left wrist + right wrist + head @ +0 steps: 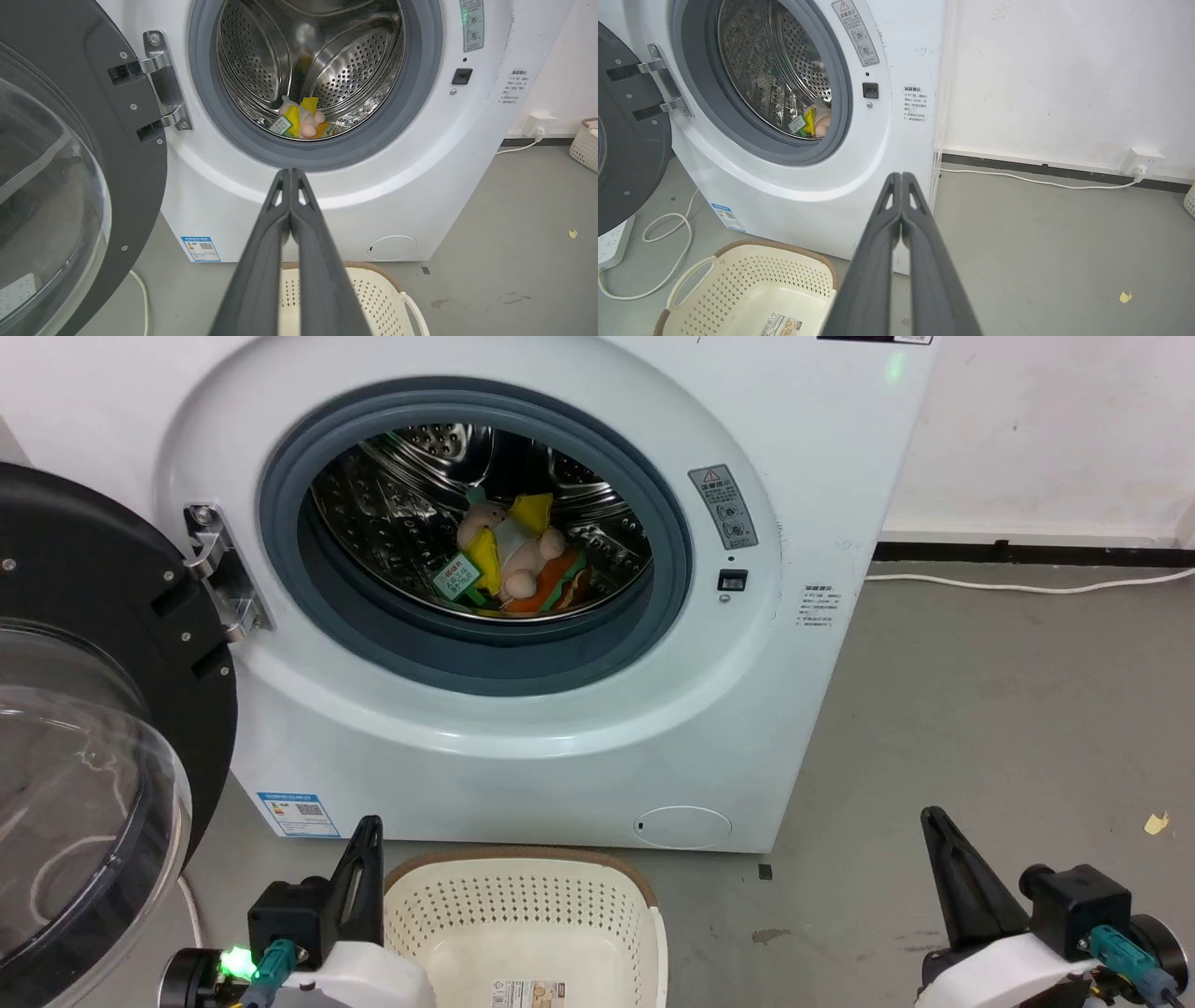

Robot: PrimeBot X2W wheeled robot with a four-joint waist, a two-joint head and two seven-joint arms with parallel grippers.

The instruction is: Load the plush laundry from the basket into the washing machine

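Left pincer [371, 828] and right pincer [934, 819] are both pressed together, holding nothing, low before the washing machine [579, 747]. The basket [523, 855], bare inside, lies just beside the left one. The plush laundry [513, 565] sits ahead and above both, inside the drum [392, 523].

plush laundry [513, 565] in drum [373, 523], basket [523, 852] on floor [980, 709]

plush laundry lies at the bottom of the drum, inside the washing machine [822, 448]. door [93, 579] stands swung out on the machine's left side. basket sits on the floor just before the machine, below the opening. left gripper [372, 823] is just beside the basket's left rim; right gripper [931, 816] is well apart to the right, over the floor. wall [1046, 429] is behind, right of the machine, with a cable [1027, 585] along its foot.
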